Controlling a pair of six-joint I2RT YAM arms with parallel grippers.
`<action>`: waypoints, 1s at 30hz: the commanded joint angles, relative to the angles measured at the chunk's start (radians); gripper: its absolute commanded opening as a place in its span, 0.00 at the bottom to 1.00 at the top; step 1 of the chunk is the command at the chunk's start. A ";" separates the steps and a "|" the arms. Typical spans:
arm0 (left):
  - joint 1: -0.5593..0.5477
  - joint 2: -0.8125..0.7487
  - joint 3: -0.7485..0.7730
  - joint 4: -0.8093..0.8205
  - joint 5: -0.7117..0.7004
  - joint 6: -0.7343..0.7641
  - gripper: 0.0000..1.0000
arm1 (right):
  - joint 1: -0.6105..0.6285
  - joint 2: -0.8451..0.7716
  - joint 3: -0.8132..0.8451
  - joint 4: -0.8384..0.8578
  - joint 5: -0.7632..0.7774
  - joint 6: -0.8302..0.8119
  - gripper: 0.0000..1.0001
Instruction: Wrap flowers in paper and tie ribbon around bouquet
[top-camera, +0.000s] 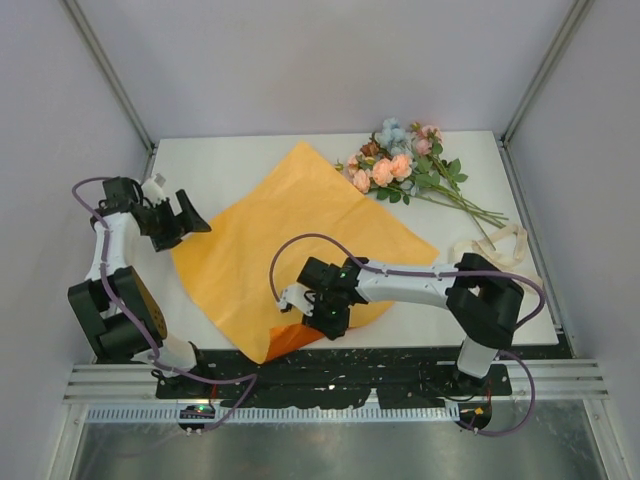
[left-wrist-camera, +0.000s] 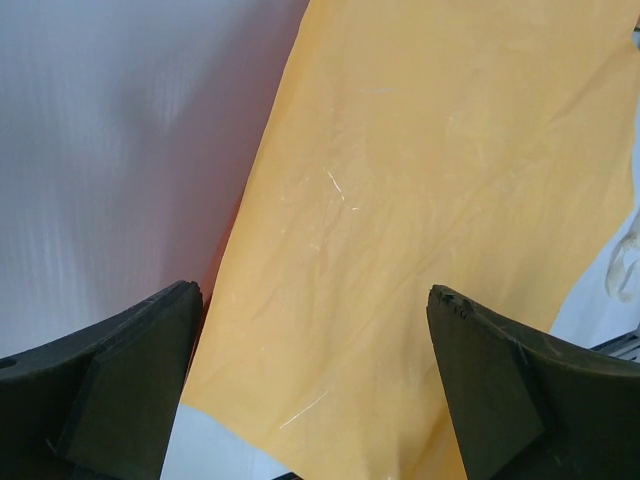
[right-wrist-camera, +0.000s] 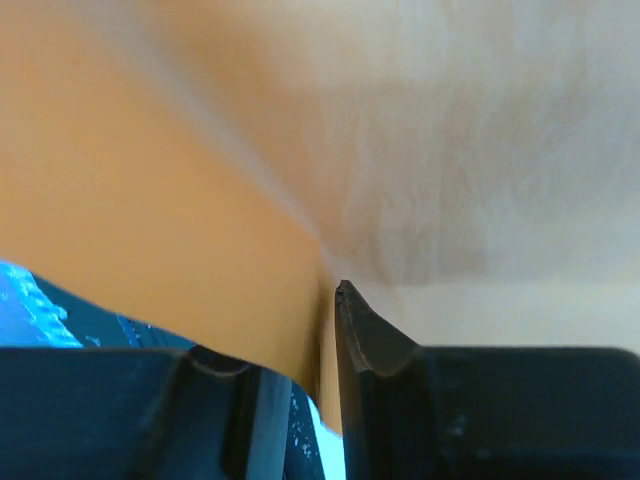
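Flowers (top-camera: 400, 165), one small bunch with blue, pink and peach blooms, lie on the white table (top-camera: 200, 160) at about 1 o'clock, the stems pointing toward 4 o'clock. One orange paper (top-camera: 300, 230) is spread in the middle, just beside the blooms. One cream ribbon (top-camera: 500, 245) lies looped at 3 o'clock, near the stem ends. There are two arms. The left gripper (top-camera: 185, 215) hangs at 9 o'clock over the paper's edge, its jaws spread wide and grasping nothing. The right gripper (top-camera: 305, 312) is at 6 o'clock on the paper's near corner; a fold of paper sits between its narrow jaws, but whether they press it I cannot tell.
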 joint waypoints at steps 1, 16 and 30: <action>-0.005 -0.020 0.021 -0.022 0.004 0.112 1.00 | 0.006 -0.142 -0.078 0.029 0.037 -0.050 0.37; -0.003 0.092 0.059 -0.157 -0.036 0.267 0.67 | -0.347 -0.340 -0.031 -0.276 -0.086 -0.214 0.92; -0.089 0.109 -0.007 -0.190 -0.115 0.296 0.12 | -0.489 -0.009 0.089 -0.217 0.173 -0.197 0.80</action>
